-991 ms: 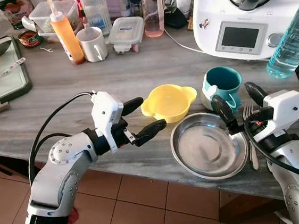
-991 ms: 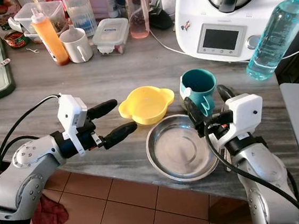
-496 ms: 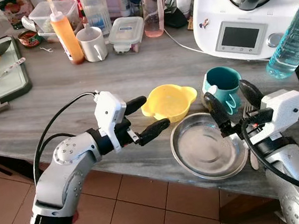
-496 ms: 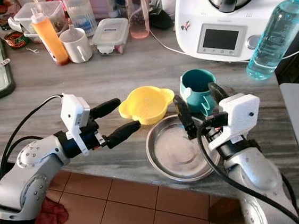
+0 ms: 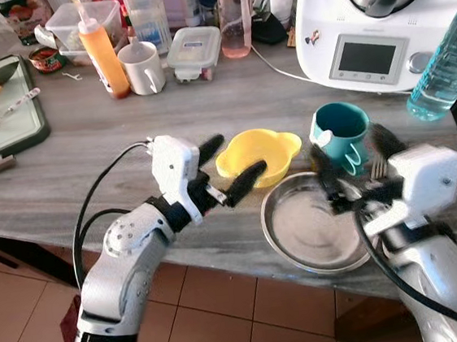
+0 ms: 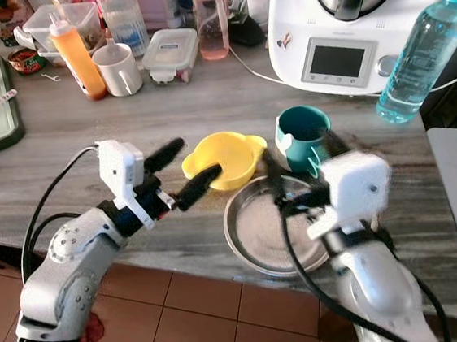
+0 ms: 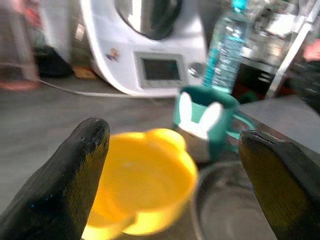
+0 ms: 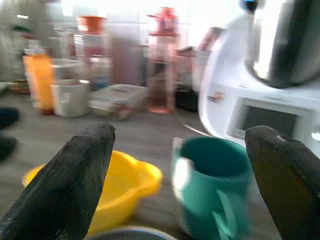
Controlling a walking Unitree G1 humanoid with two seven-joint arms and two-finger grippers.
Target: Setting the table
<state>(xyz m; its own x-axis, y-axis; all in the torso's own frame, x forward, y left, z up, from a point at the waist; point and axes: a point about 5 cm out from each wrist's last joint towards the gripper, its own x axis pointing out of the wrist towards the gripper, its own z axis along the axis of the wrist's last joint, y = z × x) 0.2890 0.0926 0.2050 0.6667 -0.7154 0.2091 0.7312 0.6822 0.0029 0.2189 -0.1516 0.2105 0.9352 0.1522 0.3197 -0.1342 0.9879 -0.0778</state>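
A yellow two-handled bowl (image 5: 260,155) sits on the grey counter (image 5: 90,177), with a steel plate (image 5: 312,231) in front of it to the right and a teal mug (image 5: 340,129) behind the plate. My left gripper (image 5: 229,164) is open in the air by the bowl, well above the height of its rim. In the left wrist view the bowl (image 7: 145,185) lies between the fingers (image 7: 65,185). My right gripper (image 5: 355,166) is blurred and open, hovering over the plate's far edge just before the mug (image 8: 210,180).
A white kitchen machine (image 5: 376,17) and a water bottle (image 5: 449,54) stand at the back right. An orange sauce bottle (image 5: 104,57), a white mug (image 5: 142,66) and a lidded box (image 5: 193,50) stand at the back. A green tray (image 5: 2,121) lies far left.
My left gripper has moved right and forward, towards the yellow bowl, still well above its rim. My right gripper has shifted left over the plate towards the mug and is now blurred.
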